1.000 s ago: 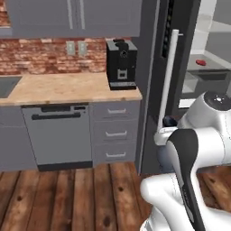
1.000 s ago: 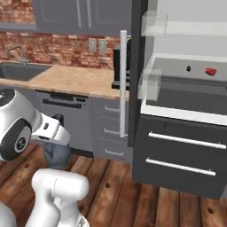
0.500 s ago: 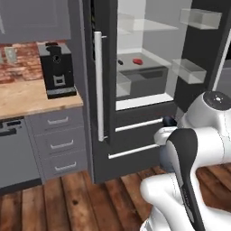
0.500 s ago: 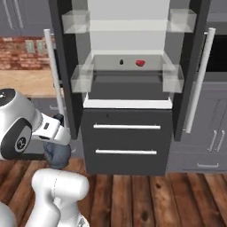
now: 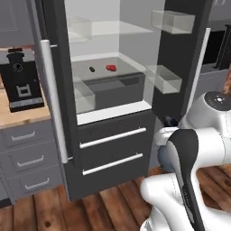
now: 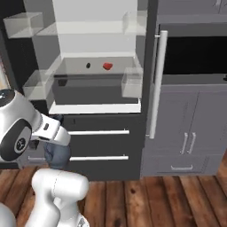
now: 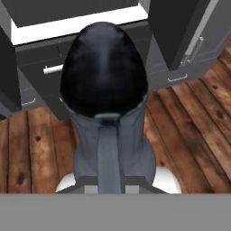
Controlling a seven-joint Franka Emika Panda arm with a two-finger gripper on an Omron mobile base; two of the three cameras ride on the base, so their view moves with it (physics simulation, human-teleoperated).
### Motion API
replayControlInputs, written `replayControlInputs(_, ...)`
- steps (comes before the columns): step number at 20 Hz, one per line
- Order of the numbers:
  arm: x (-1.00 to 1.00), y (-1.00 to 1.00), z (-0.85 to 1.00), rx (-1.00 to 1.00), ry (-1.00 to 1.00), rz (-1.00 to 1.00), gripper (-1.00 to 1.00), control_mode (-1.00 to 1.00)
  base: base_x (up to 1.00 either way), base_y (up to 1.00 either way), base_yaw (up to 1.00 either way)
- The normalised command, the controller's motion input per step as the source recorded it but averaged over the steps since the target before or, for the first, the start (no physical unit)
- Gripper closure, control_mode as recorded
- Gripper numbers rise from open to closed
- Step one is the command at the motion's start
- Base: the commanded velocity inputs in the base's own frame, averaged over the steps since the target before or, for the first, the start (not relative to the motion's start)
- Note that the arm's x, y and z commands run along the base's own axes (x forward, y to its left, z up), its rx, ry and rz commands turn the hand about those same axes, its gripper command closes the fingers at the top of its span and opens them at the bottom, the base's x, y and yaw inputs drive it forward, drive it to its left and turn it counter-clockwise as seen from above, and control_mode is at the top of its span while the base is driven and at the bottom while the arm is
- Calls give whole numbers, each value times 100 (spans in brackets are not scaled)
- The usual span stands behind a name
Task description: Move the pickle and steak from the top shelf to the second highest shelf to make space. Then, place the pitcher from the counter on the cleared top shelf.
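Note:
My gripper [image 6: 55,141] is shut on the dark blue-grey pitcher [image 7: 106,90], which fills the middle of the hand view, with the fingertips showing at the bottom on either side of its handle. In the right base view the pitcher [image 6: 56,154] hangs low beside the arm, in front of the fridge drawers. The fridge stands open. The tiny dark pickle [image 5: 91,69] and the red steak [image 5: 111,67] lie side by side on the second shelf down, also seen as pickle [image 6: 88,65] and steak [image 6: 107,66]. Above them the pale glass top shelf [image 5: 122,29] carries nothing. A strip of the tan counter [image 5: 18,116] shows at the left.
Both fridge doors stand open with clear bins [image 5: 164,77] on them, and the left door's long handle [image 5: 54,99] is close by. Two dark drawers [image 5: 113,149] sit below the shelves. A black coffee machine [image 5: 20,81] stands on the counter. Grey cabinets [image 6: 190,128] are at the right.
The base has turned, so both base views swung from the counter to face the open fridge. The pitcher has stayed in the shut gripper.

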Motion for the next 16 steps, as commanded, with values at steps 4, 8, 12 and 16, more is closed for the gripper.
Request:
replayControlInputs(4, 0, 0, 0, 0, 0, 0, 100, 100, 94, -42, 15)
replayControlInputs(8, 0, 0, 0, 0, 0, 0, 100, 100, 89, -26, 17)
replayControlInputs(12, 0, 0, 0, 0, 0, 0, 100, 100, 75, -4, 16)
replayControlInputs(16, 0, 0, 0, 0, 0, 0, 100, 100, 64, 1, 12)
